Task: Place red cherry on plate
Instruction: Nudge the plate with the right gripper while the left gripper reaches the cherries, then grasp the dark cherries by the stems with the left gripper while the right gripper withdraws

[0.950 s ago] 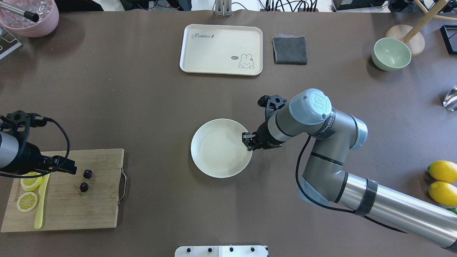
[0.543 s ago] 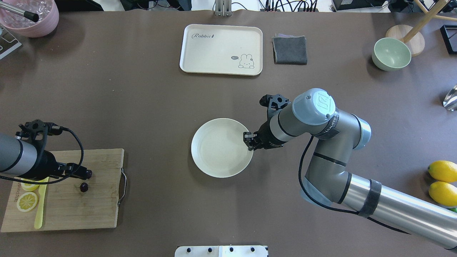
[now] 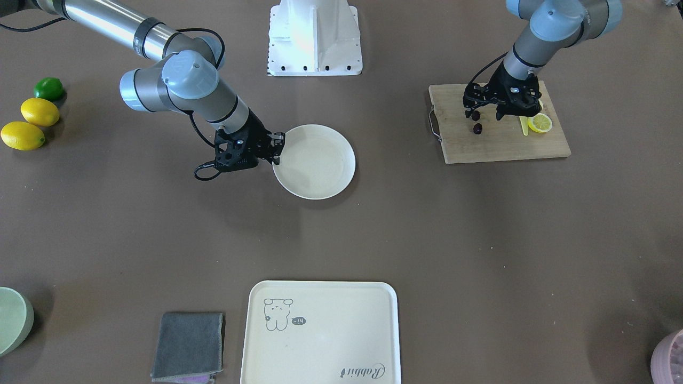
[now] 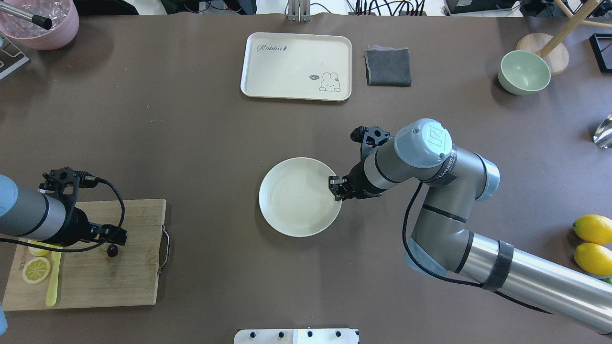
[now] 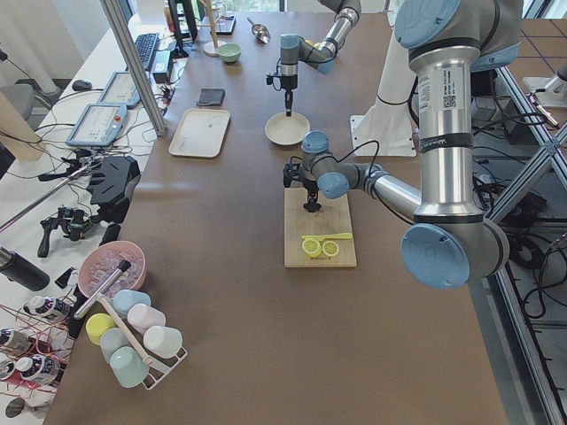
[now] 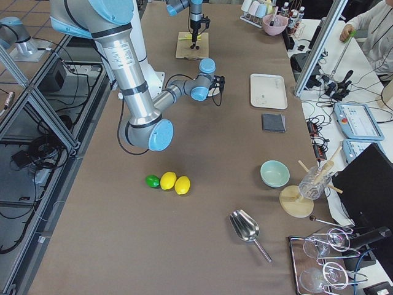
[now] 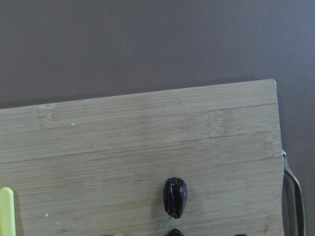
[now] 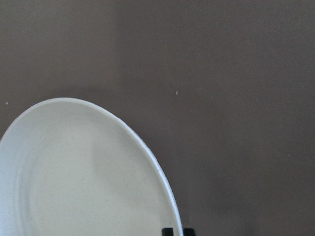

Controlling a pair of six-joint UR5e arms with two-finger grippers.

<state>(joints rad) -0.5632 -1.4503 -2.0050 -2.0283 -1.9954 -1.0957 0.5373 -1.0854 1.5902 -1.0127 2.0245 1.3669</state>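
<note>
Two tiny dark fruits on one green stem, that's the red cherry (image 7: 175,196). It's lying on the cutting board (image 4: 119,286) at the near left of the table, so nothing's been delivered so far. From overhead, the left gripper (image 4: 114,234) hangs right over it. One cherry peeks out at the gripper's 6 o'clock and the other is hidden underneath. The wrist cam has one cherry low in frame and the second cut off at the bottom edge. The fingers look spread with nothing between them, but the tips barely show, so that's just my read. The lemon slices (image 4: 36,269) are off at the cherry's 9 o'clock, well apart.

Further out, mid-table, the plate (image 4: 287,224) is bare. The right gripper (image 4: 334,186) is at its 3 o'clock rim, narrowed right down with a finger either side of the edge. Looks to me like it's pinching the rim.

Way at the back there's the tray (image 4: 287,67) at the plate's 12 o'clock, a grey cloth (image 4: 388,67) around 1 and a green bowl (image 4: 524,72) around 2.

I'd call this the grab stage. Next it needs to come straight down and close gently on a cherry or the stem. It's small and round, so an off-centre pinch would probably squirt it away. Then lift and carry it between 2 and 3 o'clock over to the plate.
</note>
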